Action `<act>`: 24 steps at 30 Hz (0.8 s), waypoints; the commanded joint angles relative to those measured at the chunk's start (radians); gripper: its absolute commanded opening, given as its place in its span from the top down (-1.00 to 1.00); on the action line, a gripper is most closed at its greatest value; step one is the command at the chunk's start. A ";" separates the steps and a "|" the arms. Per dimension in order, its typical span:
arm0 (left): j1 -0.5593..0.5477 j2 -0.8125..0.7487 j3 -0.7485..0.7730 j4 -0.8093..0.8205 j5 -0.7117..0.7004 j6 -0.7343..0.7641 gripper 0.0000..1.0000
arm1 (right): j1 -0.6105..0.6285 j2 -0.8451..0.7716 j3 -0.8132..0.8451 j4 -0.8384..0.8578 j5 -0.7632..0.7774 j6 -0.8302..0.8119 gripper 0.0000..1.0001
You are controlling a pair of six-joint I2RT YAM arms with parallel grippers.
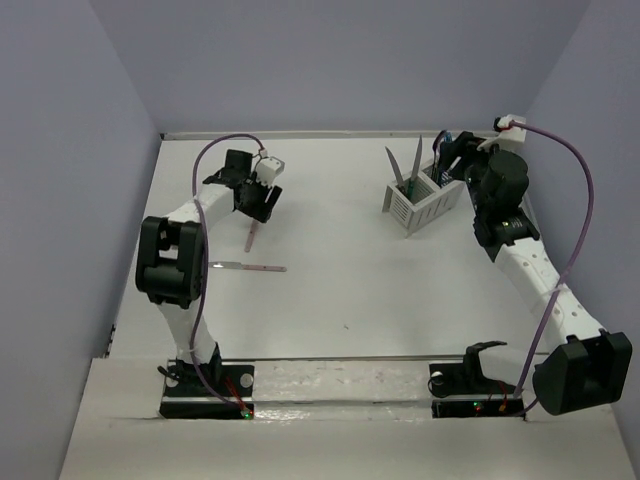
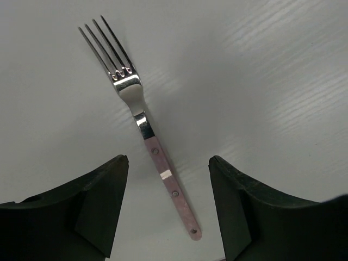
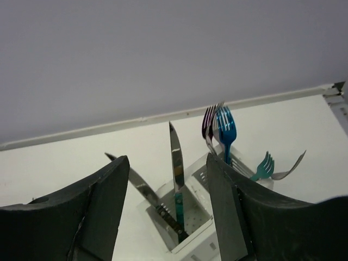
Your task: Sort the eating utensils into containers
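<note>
Well, the thing I'd worry about most is the pink fork (image 2: 143, 124) slipping away. It lies flat on the white table (image 2: 261, 81), running from the upper left of the left wrist view down to the lower middle. It has its prongs up top, a shiny metal head and a thin pink handle with little rivets. The left gripper (image 2: 168, 163) hangs over it with its fingers spread, one on each side of the handle and not touching it. The handle is slanted between them (not straight), so I think a squeeze could spin the fork or just push it along. Something that thin and flat may also be hard to pinch without scraping the table. In the upper right of the top view, the right gripper (image 3: 166, 160) sits above the white caddy (image 1: 408, 213), fingers apart with nothing in them. Two knives (image 3: 175, 157) stand in one half and a bunch of forks (image 3: 224, 128) in the other, all poking out tall and leaning. A bump there might knock them out or tip the caddy. One more utensil (image 1: 250, 267) lies flat, left of middle in the top view.
</note>
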 commanded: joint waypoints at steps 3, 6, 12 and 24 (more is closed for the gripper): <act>-0.003 0.135 0.099 -0.127 -0.044 0.006 -0.41 | 0.002 -0.001 0.004 -0.104 -0.097 0.046 -0.29; -0.003 0.141 0.069 -0.110 -0.052 0.007 -0.37 | 0.002 -0.003 0.004 -0.114 -0.101 0.040 -0.29; -0.003 0.128 -0.002 -0.068 -0.093 0.020 -0.08 | 0.002 -0.014 0.003 -0.114 -0.096 0.037 -0.29; -0.003 0.014 -0.124 0.106 -0.113 -0.060 1.00 | 0.002 -0.064 0.007 -0.129 -0.156 0.049 -0.36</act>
